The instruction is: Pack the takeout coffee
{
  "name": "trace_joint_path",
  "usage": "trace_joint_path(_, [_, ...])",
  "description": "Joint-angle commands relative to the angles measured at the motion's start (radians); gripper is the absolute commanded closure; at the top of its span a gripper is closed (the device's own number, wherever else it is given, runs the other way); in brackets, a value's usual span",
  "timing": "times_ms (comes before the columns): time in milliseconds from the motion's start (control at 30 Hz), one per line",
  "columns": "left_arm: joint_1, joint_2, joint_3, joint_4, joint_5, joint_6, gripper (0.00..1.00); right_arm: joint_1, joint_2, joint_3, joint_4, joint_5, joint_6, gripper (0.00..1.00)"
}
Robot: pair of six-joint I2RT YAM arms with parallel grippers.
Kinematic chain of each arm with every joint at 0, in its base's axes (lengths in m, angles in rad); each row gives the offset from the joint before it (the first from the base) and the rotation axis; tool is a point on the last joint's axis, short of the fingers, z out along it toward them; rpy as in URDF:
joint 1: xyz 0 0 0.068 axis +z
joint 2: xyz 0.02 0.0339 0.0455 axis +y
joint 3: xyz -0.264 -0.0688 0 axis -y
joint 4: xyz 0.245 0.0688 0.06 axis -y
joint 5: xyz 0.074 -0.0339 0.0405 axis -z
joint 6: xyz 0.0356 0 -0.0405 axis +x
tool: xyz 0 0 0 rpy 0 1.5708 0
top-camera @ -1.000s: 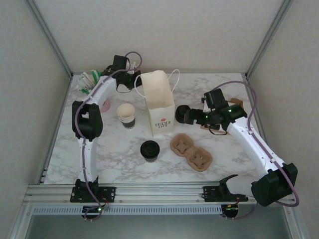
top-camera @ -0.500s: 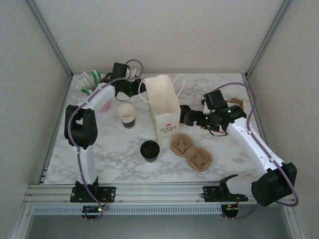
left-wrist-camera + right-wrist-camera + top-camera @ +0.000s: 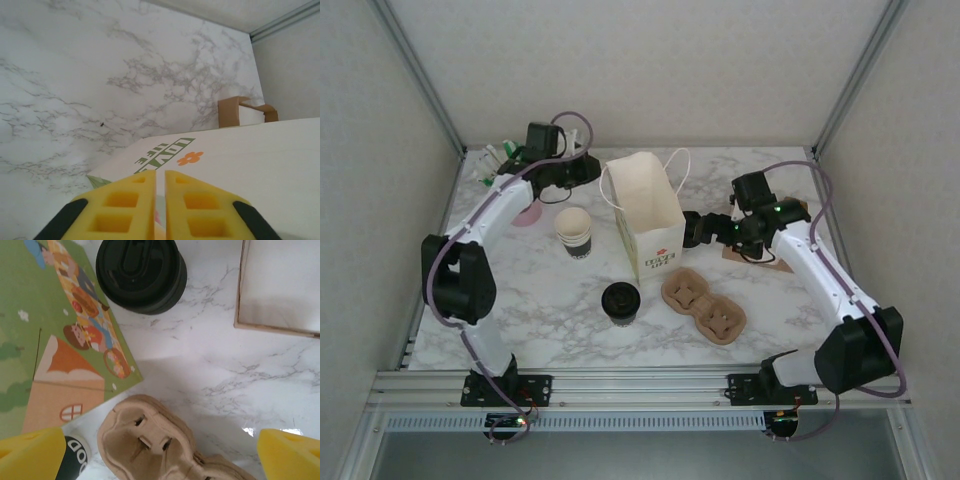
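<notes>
At the middle of the marble desk (image 3: 545, 315) stands the white paper bag (image 3: 658, 245), upright with its mouth open to the top, by far the tallest thing there. Just near and right of it lies the brown pulp cup carrier (image 3: 704, 303), flat and unloaded. Beside the bag's right wall sits a squat black cylinder (image 3: 141, 272), and off the bag's left wall a lidless paper cup (image 3: 574, 230).

Smaller than all but these cups, the takeout coffee (image 3: 620, 302) stands upright on the desk, black lid up, near the bag's near-left corner and just left of the carrier. It is touched by neither arm.

Over the carrier's far end hangs the right hand (image 3: 160, 450), close to the bag's right side, its yellow fingers (image 3: 30, 452) spread as wide as they go and holding nothing. The left hand (image 3: 160, 175) is at the far left, beyond the bag's handle; its fingers are all but closed, a thin slit between them, with nothing seen in it.

The coffee lies near and to the left of the right hand, which looks the closer of the two and is already open. From the left hand it is farther off, with the lidless cup in between. Its long axis is vertical, so a grip on the wall from the side seems fitting.
</notes>
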Motion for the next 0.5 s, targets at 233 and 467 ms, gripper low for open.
trace_joint_path(233, [0.014, -0.374, -0.280, 0.101, -0.154, -0.058, 0.41, -0.010, -0.059, 0.012, -0.101, -0.038, -0.055, 0.01])
trace_joint_path(467, [0.001, -0.656, -0.541, 0.168, -0.180, -0.108, 0.01, 0.000, -0.214, -0.122, -0.142, -0.067, -0.064, 0.04])
